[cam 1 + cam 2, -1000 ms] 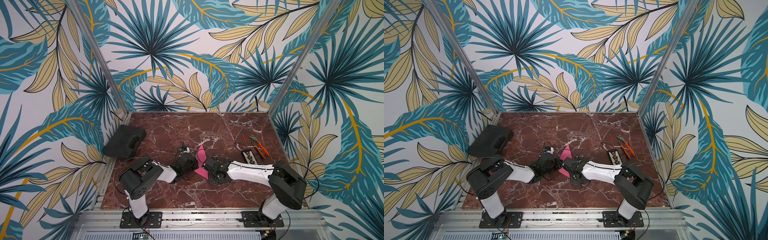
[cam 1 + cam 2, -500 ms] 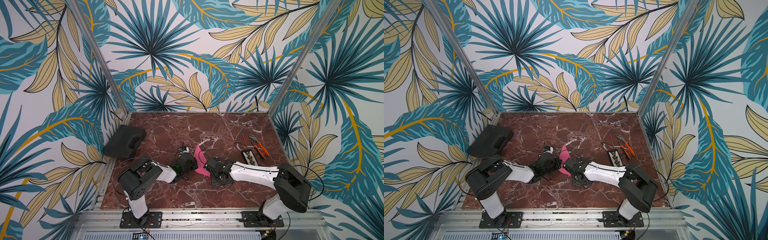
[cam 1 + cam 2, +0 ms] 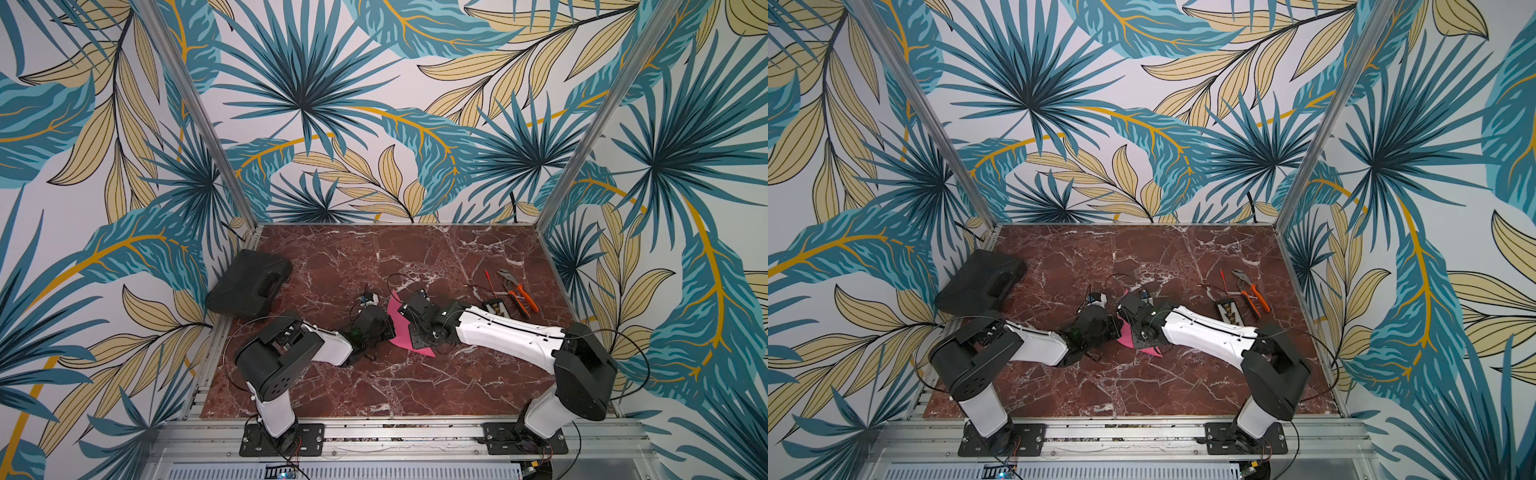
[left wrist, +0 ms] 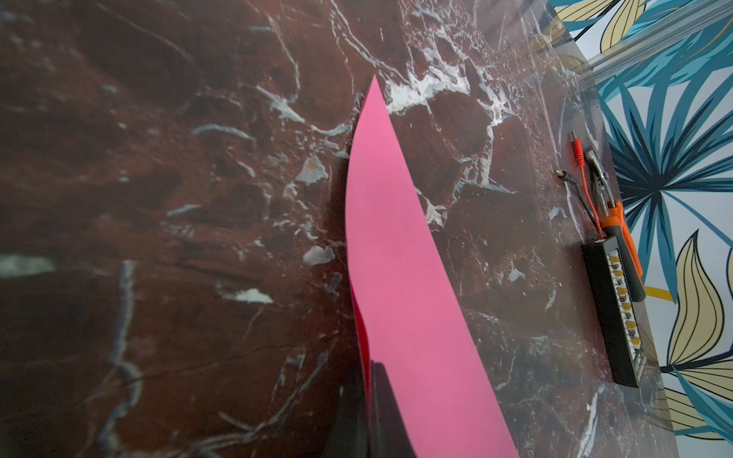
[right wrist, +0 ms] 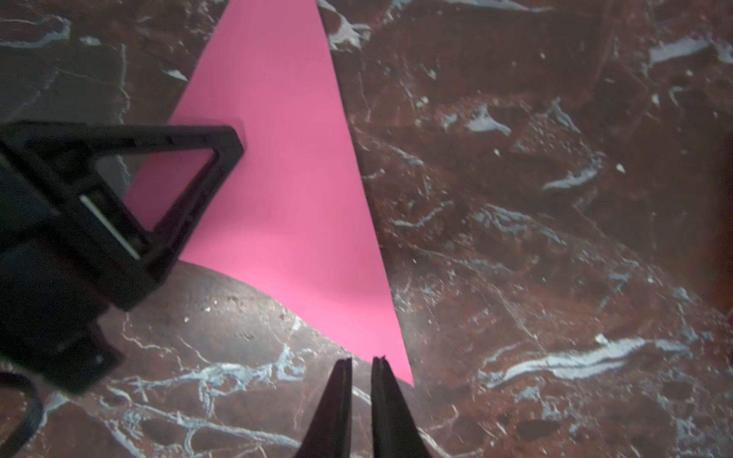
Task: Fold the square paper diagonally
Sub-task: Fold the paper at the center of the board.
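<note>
While the square paper (image 3: 398, 328) is pinched by the left gripper (image 4: 371, 416), the right gripper (image 5: 361, 380) is seen narrowly parted at its corner.

The paper, triangular in outline in the right wrist view, is found near the middle of the marble table (image 3: 415, 257), between the two arm ends in both top views. It is clamped between the left gripper's pressed-together fingers, where two layers are seen, and it is bowed rather than flat. A thin slit is observed between the right gripper's fingers, and nothing is seen inside it. A black case (image 3: 249, 289) is noted at the far left. Orange-handled pliers (image 3: 517, 291) are noted at the right, well apart from the paper.
</note>
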{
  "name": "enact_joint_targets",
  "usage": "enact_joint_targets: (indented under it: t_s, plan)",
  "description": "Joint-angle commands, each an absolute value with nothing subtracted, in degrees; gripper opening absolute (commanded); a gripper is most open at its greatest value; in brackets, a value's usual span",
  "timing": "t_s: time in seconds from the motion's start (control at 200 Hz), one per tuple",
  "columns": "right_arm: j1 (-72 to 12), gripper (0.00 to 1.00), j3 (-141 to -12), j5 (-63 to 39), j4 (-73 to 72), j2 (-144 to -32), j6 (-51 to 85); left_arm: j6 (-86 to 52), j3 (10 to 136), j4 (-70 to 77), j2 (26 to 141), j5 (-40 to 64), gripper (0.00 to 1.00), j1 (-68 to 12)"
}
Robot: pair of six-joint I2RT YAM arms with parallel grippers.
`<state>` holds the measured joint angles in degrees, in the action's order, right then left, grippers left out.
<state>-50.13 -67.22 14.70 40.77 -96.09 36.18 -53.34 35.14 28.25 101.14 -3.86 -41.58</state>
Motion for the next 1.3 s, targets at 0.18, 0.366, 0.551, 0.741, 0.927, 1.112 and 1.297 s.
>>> enact_joint_targets:
  t_s: [0.18, 0.366, 0.551, 0.741, 0.927, 1.112, 1.297]
  plan:
    - [-47.94, 0.15, -74.33, 13.52, 40.23, -106.52, 31.42, -52.95, 32.96, 21.53, 101.58, -4.22, 0.00, -41.22]
    - [-46.43, 0.15, -72.60, 12.58, 38.22, -107.92, 31.79, -53.57, 32.96, 21.80, 101.69, -4.04, 0.00, -41.29]
    - [-46.41, 0.15, -69.04, 10.31, 37.03, -108.46, 32.56, -54.14, 32.92, 22.05, 101.91, -4.04, 0.00, -41.29]
    - [-46.41, 0.15, -64.73, 8.34, 35.95, -106.98, 33.99, -54.49, 32.87, 22.06, 101.94, -4.00, 0.00, -41.16]
    - [-46.42, 0.14, -61.18, 8.07, 36.30, -103.45, 35.18, -54.49, 32.78, 22.04, 102.04, -4.13, 0.00, -41.18]
    - [-46.48, 0.13, -56.56, 8.24, 36.56, -99.36, 37.13, -54.52, 32.78, 21.97, 102.14, -4.22, 0.00, -41.13]
    - [-47.45, 0.10, -53.17, 8.02, 37.43, -96.88, 38.64, -54.58, 32.78, 21.80, 102.22, -4.30, 0.00, -40.98]
